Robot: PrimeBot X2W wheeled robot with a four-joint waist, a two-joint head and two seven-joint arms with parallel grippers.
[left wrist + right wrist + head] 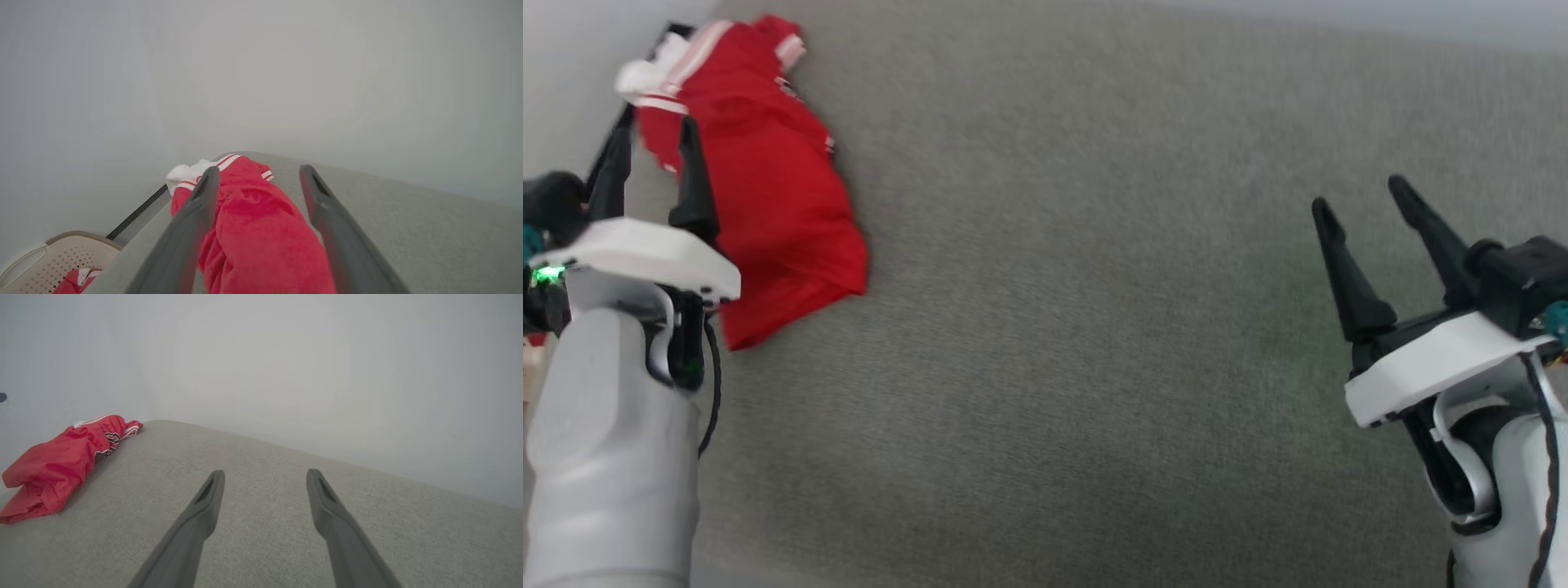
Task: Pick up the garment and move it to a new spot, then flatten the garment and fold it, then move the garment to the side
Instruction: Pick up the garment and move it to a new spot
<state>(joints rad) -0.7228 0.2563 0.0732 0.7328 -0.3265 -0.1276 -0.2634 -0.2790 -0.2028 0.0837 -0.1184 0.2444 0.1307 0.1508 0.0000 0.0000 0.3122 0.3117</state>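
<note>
One garment [768,188], a red top with white striped trim, is lying crumpled in a heap at the far left corner of a grey fabric surface [1094,327], close to its left edge. Part of it is sitting behind the left gripper [658,122] in the head view, and only a scrap of black-and-white marking is showing at a fold in the right wrist view, too small to read.

The left gripper is reaching forward over the garment's near left part, its two dark fingers spread wide. In the left wrist view the garment [257,237] is showing between them; whether they are touching the cloth cannot be told. Its pale forearm is running off the bottom edge.

The right gripper [1357,193] is hanging well apart at the right, over bare surface, its two fingers also wide apart and gripping nothing, tilted up and to the left.

One beige perforated basket [61,253] is peeking in beside the surface, cut off at the corner, with a red-and-white scrap [77,279] inside.
</note>
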